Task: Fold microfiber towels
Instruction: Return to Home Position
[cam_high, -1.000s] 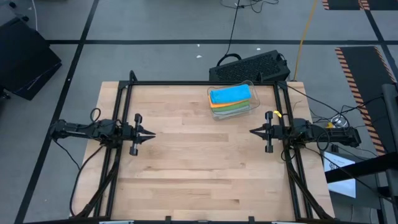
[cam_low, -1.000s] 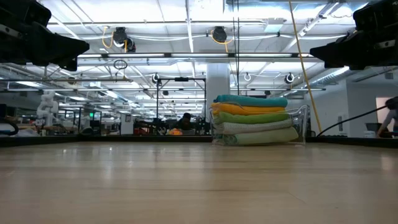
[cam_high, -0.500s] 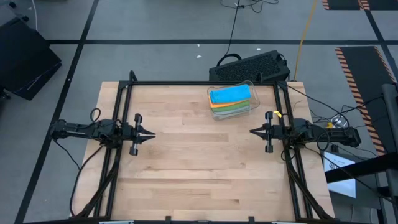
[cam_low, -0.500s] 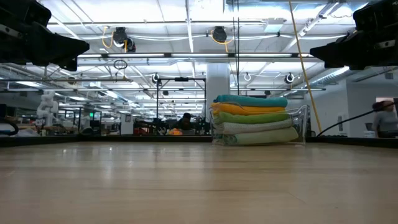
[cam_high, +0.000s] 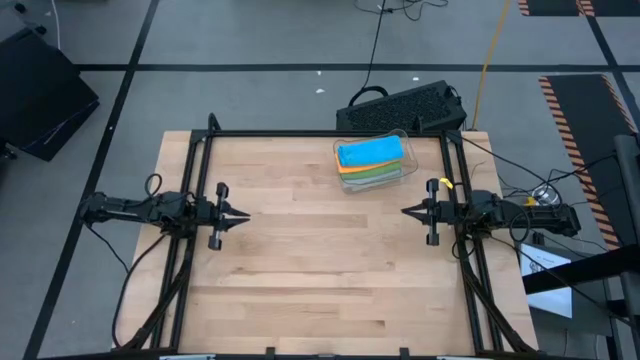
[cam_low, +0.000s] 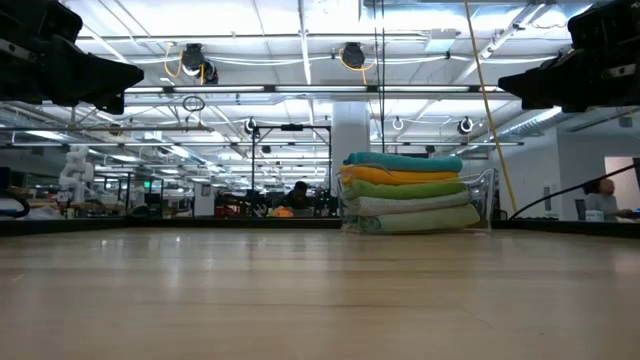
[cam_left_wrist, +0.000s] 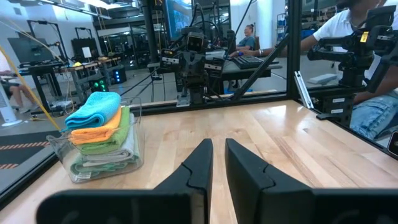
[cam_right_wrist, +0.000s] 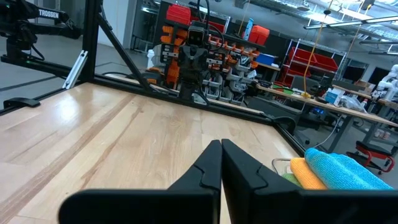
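The microfiber towels (cam_high: 371, 158) lie folded in a stack, blue on top, then orange, green and pale ones, inside a clear plastic bin (cam_low: 486, 205) at the table's far right. The stack also shows in the low view (cam_low: 404, 190), the left wrist view (cam_left_wrist: 99, 124) and the right wrist view (cam_right_wrist: 339, 169). My left gripper (cam_high: 246, 215) hangs level over the left edge, pointing right, with a narrow gap between its fingers (cam_left_wrist: 217, 146) and nothing in it. My right gripper (cam_high: 404, 211) hangs level over the right edge, pointing left, shut and empty (cam_right_wrist: 221, 144).
A black frame (cam_high: 320, 133) runs along the table's edges. A black bag (cam_high: 405, 105) lies on the floor beyond the far edge. Bare wood (cam_high: 320, 250) fills the middle and near part of the table. A person (cam_left_wrist: 364, 68) sits outside the frame in the left wrist view.
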